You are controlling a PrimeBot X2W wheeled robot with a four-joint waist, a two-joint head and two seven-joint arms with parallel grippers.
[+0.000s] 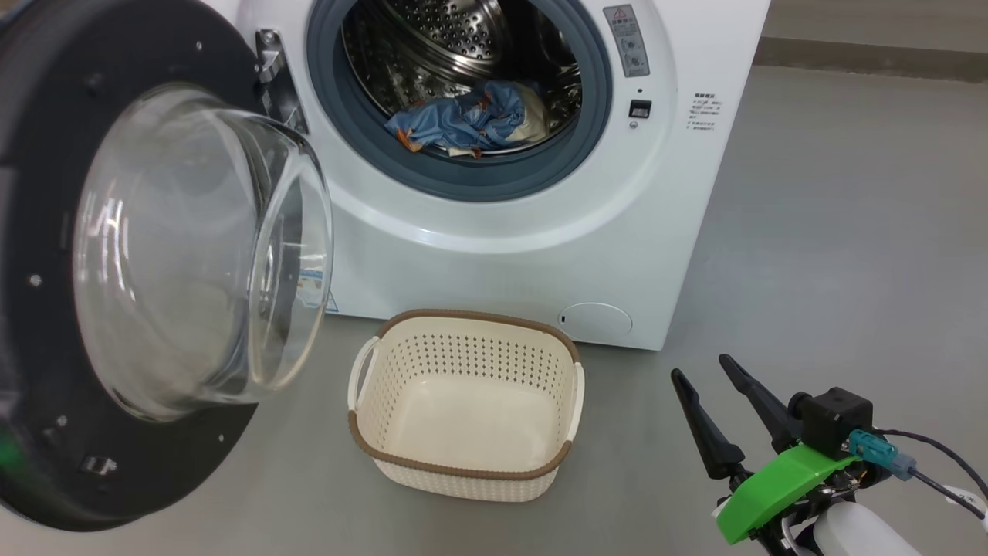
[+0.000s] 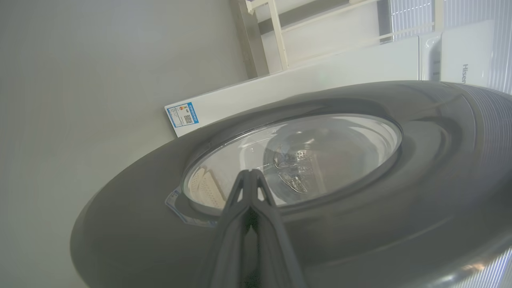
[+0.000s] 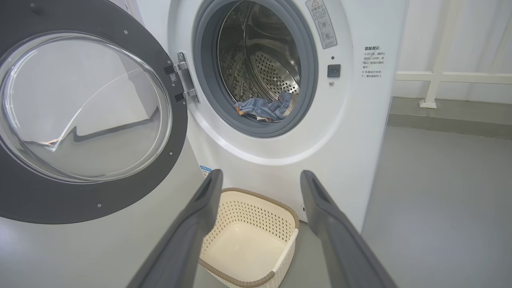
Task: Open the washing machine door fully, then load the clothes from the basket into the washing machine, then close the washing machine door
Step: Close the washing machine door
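A smooth grey floor (image 1: 834, 232) carries everything here. It is matt and evenly lit, and it runs back to a darker skirting strip (image 1: 872, 58) along its far edge. In the right wrist view a white wall rises beyond that strip, with a white rail frame (image 3: 440, 76) standing at the foot of it.

The washing machine (image 1: 540, 255) stands on the floor towards that far edge. Its steel drum (image 1: 448, 38) is ringed by a grey-blue gasket (image 1: 347, 116), and a round flap (image 1: 594, 318) sits low on the front. The washing machine door (image 1: 46, 309) hangs wide open on its metal hinge (image 1: 270, 66), with the clear glass bowl bulging towards the camera. The clothes (image 1: 463, 120) lie bunched at the bottom of the drum – blue cloth with orange print, and some cream cloth beside it.

The basket (image 1: 455, 477) sits on the floor just in front of the machine's lower front edge, its bare cream bottom showing.

The right gripper (image 1: 702, 367) hovers over the floor to the right of the basket – its fingers are spread apart and hold nothing. In the left wrist view the left gripper (image 2: 250, 173) has its fingers pressed together with nothing between them, and they point at the outer face of the door. Whether they touch it cannot be told. Behind the door, a blue label sticker (image 2: 183, 115) marks the machine's corner, and the machine's upper front, with its brand lettering, shows further off.
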